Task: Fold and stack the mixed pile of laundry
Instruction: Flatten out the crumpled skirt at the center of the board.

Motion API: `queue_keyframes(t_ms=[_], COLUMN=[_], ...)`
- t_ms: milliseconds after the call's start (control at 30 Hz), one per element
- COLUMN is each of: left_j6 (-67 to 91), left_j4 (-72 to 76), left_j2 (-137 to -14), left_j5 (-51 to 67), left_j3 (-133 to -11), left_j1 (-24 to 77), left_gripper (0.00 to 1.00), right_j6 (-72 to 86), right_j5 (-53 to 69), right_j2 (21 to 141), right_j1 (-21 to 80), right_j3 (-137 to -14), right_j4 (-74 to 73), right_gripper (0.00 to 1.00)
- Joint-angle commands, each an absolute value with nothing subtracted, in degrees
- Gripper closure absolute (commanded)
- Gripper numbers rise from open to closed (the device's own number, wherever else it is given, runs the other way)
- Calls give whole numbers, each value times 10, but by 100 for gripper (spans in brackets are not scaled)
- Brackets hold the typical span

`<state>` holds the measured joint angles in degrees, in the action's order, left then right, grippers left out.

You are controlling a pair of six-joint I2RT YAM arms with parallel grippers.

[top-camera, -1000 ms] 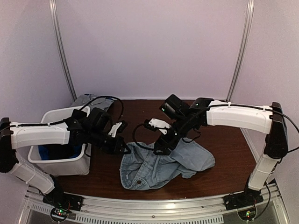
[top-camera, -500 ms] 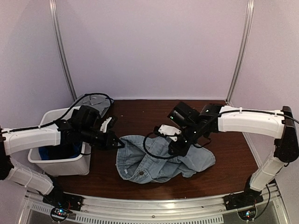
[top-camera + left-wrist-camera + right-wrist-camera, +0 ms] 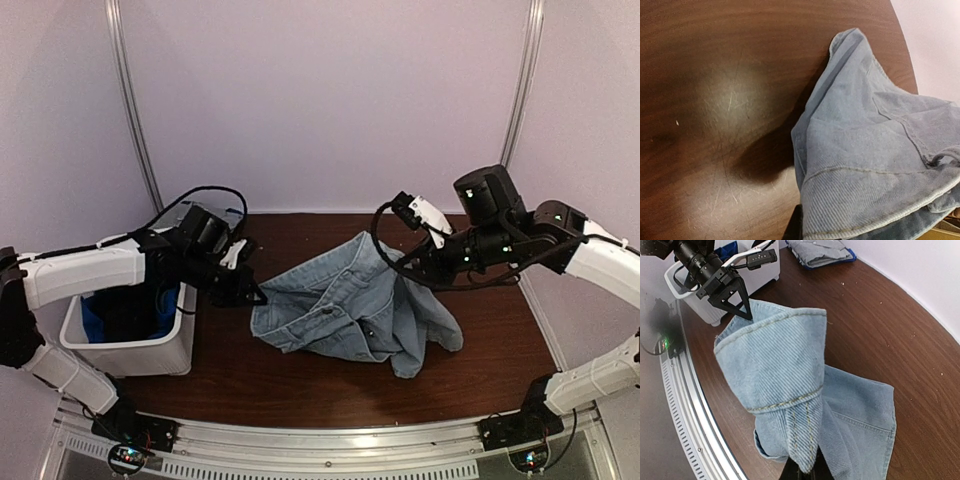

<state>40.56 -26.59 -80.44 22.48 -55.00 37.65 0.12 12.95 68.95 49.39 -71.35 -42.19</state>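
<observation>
A faded light-blue denim piece (image 3: 350,310) hangs stretched between my two grippers over the brown table (image 3: 300,385). My left gripper (image 3: 254,297) is shut on its left edge, low by the bin. My right gripper (image 3: 403,268) is shut on a seamed fold of it and holds that side raised. In the right wrist view the denim (image 3: 780,370) rises from the right gripper (image 3: 807,472), and the left gripper (image 3: 742,310) pinches the far corner. The left wrist view shows the denim hem (image 3: 865,200) right at the left gripper (image 3: 799,234), whose fingers are mostly hidden.
A white plastic bin (image 3: 150,355) stands at the left with bright blue fabric (image 3: 93,322) inside. A folded pale grey-blue piece (image 3: 822,251) lies behind the bin near the back wall. A metal rail (image 3: 320,445) runs along the table's near edge.
My right gripper has shut on the denim and lifted it up and to the right. The left gripper has held its edge near the bin, so the crumpled garment now hangs spread between them.
</observation>
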Motion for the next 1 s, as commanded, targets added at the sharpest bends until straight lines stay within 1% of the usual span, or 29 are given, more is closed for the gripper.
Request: queue_keyframes(t_ms=[0,267,367,433,533,633,700,800,867,967], left_j6=[373,306,300,298,296,313,328,326,314,305], left_j4=[-341,-452,-465,-466,-462,-465,-481,-542,-594,-617], left_j2=[-812,-842,-826,-803,-750,-713,-708,-751,-816,-929], left_j5=[153,83,99,127,187,242,268,271,249,275], left_j3=[-649,-900,-954,-968,-952,-930,-937,-990,-1048,-1112], left_j1=[369,368,368,369,371,376,379,380,371,328], left_gripper=[100,100,100,100,100,100,100,100,100,100], right_j6=[24,-9,9,39,100,164,198,222,225,238], right_j5=[131,108,124,149,205,218,215,181,128,98], right_j2=[645,677,666,654,632,606,590,590,606,650], right_j1=[464,440,440,440,447,473,482,482,474,408], right_j3=[-752,-911,-946,-958,-955,-926,-923,-939,-953,-952], right_j4=[-362,-386,-385,-394,-426,-429,-428,-428,-440,-455], right_gripper=[100,100,100,100,100,100,100,100,100,100])
